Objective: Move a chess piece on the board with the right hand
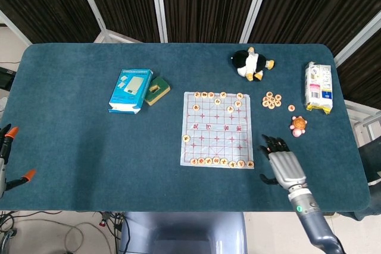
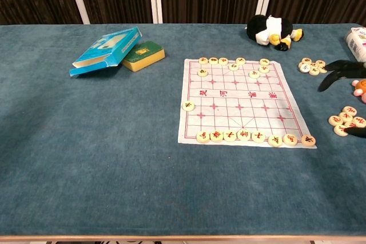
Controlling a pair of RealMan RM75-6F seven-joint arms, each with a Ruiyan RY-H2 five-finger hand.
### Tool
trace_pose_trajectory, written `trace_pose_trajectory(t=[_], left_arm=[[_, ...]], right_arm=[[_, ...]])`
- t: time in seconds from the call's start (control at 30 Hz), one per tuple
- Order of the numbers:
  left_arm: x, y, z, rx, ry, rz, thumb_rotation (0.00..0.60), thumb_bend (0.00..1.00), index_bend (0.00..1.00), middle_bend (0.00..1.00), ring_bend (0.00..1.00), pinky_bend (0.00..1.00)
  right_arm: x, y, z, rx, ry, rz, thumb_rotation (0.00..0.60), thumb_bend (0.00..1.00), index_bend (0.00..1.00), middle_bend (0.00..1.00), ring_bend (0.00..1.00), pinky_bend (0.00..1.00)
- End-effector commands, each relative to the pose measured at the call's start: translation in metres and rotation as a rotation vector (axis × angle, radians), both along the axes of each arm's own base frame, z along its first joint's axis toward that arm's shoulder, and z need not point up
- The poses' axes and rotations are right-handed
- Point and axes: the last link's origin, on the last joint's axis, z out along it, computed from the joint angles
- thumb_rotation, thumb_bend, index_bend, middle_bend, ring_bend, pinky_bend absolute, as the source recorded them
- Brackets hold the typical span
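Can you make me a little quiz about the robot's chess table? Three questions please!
1. True or false: the right hand is holding a chess piece.
2. What lies beside the blue box? A) green box B) banana C) cup
3. Fill in: the penguin plush toy sits beyond the far edge of the ____.

Key: 1 false, it is open beside the board; 2 A, the green box; 3 board.

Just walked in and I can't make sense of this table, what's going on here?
A robot is about to move a piece on the chess board. Its right hand hovers open just right of the board, fingers spread, over a cluster of loose pieces, holding nothing. The left hand sits idle at the table's far left edge.
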Motion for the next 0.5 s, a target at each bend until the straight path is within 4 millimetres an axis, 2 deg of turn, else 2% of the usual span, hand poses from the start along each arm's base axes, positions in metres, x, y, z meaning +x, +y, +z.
trace_pose_trajectory(t=[0.03,0.27,0.5], left_arm=[[0.0,0.0,0.0,-0.002,0.001,-0.001,0.6,0.05,0.0,0.0,0.0,0.05],[0.0,0.0,0.001,0.004,-0.002,0.002,0.6,0.05,0.0,0.0,0.0,0.05],[0.0,0.0,0.002,0.005,-0.004,0.002,0.6,0.05,0.0,0.0,0.0,0.05]], right_arm=[[0.006,-0.004,-0.018,0.018,0.007,0.002,0.6,0.34,0.27,0.0,0.0,0.02],[0.006,-0.008,-0.045,0.028,0.018,-0.012,0.6,0.34,0.31,0.0,0.0,0.02],[-0.003,-0.015,-0.055,0.009,0.035,-0.04,0.6,0.34,0.33,0.0,0.0,0.02]])
